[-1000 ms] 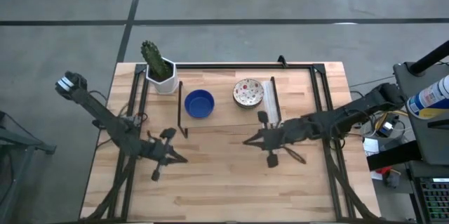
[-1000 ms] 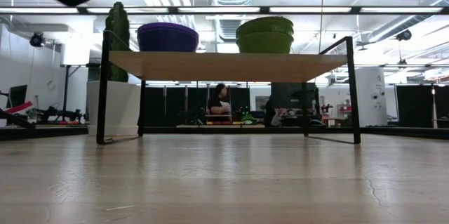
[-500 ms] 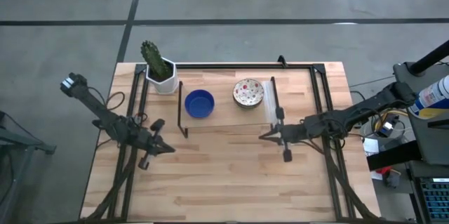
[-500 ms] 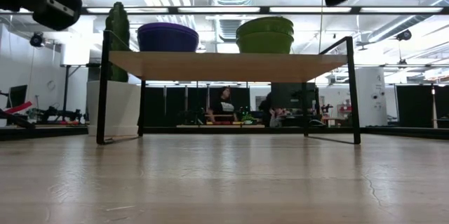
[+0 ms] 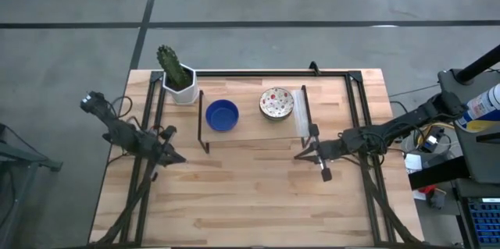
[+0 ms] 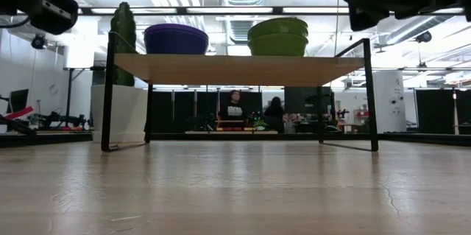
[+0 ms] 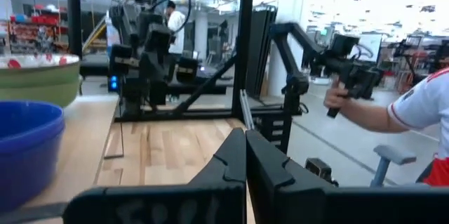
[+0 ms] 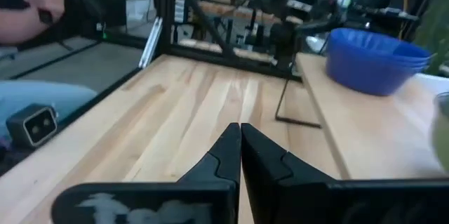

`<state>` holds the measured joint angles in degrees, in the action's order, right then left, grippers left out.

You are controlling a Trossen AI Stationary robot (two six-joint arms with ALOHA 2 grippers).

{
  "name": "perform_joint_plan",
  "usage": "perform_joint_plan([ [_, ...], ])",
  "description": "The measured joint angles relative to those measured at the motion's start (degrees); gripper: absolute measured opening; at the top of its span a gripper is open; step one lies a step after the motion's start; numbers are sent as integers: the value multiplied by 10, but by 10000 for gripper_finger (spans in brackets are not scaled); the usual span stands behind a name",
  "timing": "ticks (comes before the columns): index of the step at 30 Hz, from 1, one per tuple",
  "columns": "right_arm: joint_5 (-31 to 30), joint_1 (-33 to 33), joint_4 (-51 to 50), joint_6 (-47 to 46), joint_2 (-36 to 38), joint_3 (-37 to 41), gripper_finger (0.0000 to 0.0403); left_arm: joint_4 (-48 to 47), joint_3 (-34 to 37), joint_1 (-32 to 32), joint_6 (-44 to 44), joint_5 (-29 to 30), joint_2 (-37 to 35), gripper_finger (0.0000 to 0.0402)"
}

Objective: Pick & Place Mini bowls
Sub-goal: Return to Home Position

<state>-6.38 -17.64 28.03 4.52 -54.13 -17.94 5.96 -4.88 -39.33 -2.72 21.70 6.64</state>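
The wooden worktop (image 5: 258, 194) carried a black-framed shelf (image 5: 250, 129) near its back edge and a potted cactus (image 5: 183, 91) just beside it. On the shelf sat stacked blue bowls (image 5: 222, 115) and stacked patterned bowls (image 5: 276, 103).

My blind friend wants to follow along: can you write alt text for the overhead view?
From above: a blue bowl and a white speckled bowl sit on a shelf at the back of a wooden table, a potted cactus at its left. In front, the left end effector and right end effector point toward each other.

No text or label can be read anywhere.
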Motion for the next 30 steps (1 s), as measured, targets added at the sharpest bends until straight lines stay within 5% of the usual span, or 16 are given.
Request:
perform_joint_plan([
  [6, 4, 9, 11, -7, 83, 60, 8, -56, -3, 0, 28, -1, -67, 0],
  [17, 1, 42, -13, 3, 294, 169, 8, -119, -46, 0, 20, -26, -66, 0],
  [30, -28, 72, -259, -16, 486, 174, 8, -125, -20, 1, 28, -12, -66, 0],
])
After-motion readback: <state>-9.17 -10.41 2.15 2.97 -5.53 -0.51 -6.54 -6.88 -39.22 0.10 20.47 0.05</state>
